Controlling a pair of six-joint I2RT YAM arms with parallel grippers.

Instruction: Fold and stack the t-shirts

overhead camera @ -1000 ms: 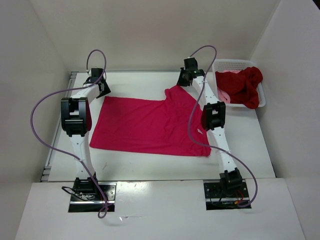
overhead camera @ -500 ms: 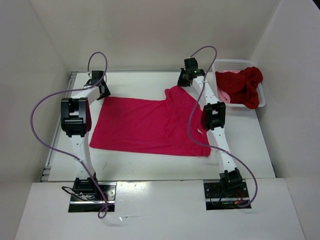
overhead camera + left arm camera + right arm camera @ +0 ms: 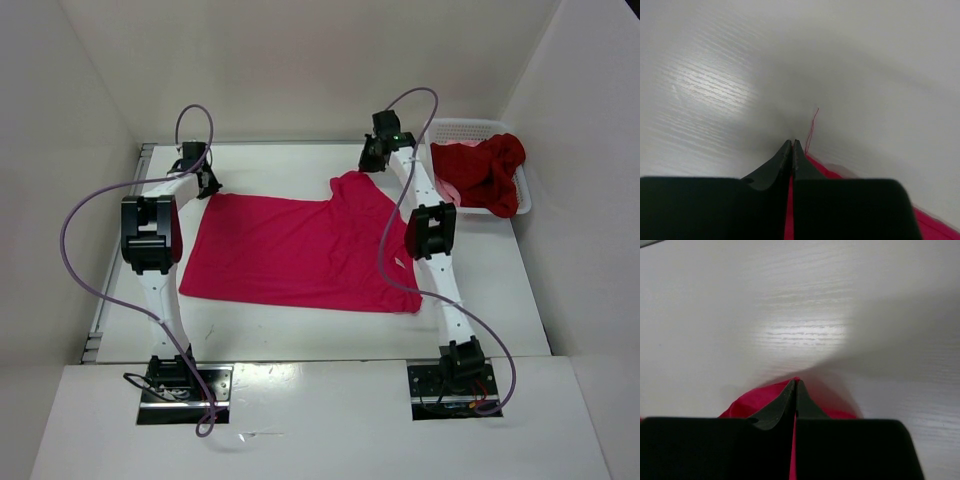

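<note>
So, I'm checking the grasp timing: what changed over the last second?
Both grippers closed: the left gripper pinched the far-left corner of the bright magenta-pink cloth t-shirt, the right gripper its far edge. The shirt stays spread out; the dark red shirt stays in the white plastic mesh basket.

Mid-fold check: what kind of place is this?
Probably a lab test cell, not a home: white panels enclose the table, left arm and right arm bolted at its edge, shirts in a basket.
</note>
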